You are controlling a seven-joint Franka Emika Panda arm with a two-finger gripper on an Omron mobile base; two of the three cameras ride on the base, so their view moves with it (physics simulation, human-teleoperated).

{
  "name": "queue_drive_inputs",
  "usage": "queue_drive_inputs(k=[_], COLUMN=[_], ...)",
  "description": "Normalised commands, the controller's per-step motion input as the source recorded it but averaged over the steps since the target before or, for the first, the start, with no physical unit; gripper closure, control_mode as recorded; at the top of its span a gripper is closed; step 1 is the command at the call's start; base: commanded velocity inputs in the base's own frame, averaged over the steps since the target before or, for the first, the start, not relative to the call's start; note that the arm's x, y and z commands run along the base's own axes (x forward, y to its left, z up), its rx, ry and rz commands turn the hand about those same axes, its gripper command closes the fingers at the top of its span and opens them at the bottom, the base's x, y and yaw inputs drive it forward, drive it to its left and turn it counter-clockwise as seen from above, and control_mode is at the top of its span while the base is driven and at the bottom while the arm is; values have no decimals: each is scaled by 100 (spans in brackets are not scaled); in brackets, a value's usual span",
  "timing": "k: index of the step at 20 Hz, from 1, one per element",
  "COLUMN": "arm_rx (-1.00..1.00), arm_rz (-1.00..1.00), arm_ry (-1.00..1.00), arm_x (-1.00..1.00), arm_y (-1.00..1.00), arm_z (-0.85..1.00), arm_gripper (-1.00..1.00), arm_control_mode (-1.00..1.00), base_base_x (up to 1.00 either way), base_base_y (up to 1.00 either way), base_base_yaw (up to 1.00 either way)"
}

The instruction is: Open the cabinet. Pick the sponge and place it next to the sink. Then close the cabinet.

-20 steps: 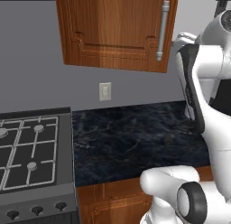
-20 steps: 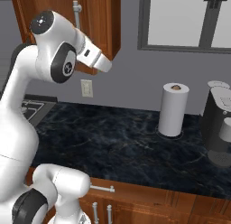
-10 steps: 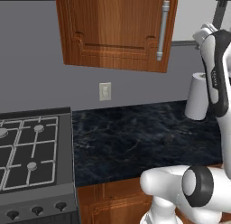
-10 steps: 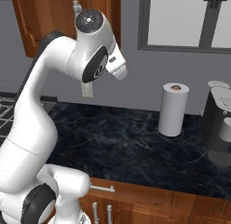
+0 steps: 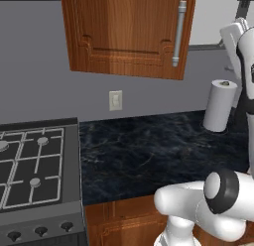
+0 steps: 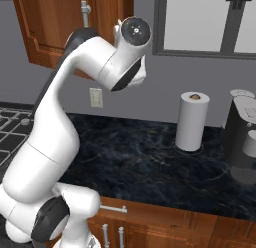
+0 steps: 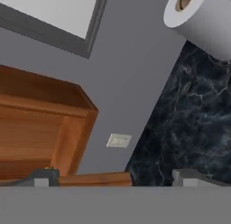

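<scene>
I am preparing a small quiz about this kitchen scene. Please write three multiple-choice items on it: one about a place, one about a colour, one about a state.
1. Where does the white paper towel roll stand?
A. on the stove
B. on the dark marble counter
C. inside the cabinet

2. What colour is the long vertical bar handle?
A. silver
B. black
C. yellow

3. The door of the reddish-brown wooden cabinet is
A. removed
B. wide open
C. shut

Answers: B, the roll stands upright on the counter by the wall; A, the bar looks like pale metal; B, the door stands swung out from the cabinet front.
</scene>
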Motion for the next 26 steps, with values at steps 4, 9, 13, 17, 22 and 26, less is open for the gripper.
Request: queue_drive_inputs(k=[4,9,13,17,22,26], arm_rx=[25,21,20,12,8,0], arm_rz=[0,0,0,1,11,20], arm_ry=[-21,-22,-26,-15,-7,-1], arm_x=[2,20,34,5,0,0], arm_y=[0,1,3,8,0,0], arm_z=[-55,-44,-30,14,28,19], arm_gripper=[-100,-100,-100,-100,-100,-100], arm_control_mode=[-100,-100,-100,-100,-100,-100], base_base_x=[0,0,0,0,0,0], base_base_y=[0,0,0,0,0,0], base_base_yaw=[0,0,0,0,0,0])
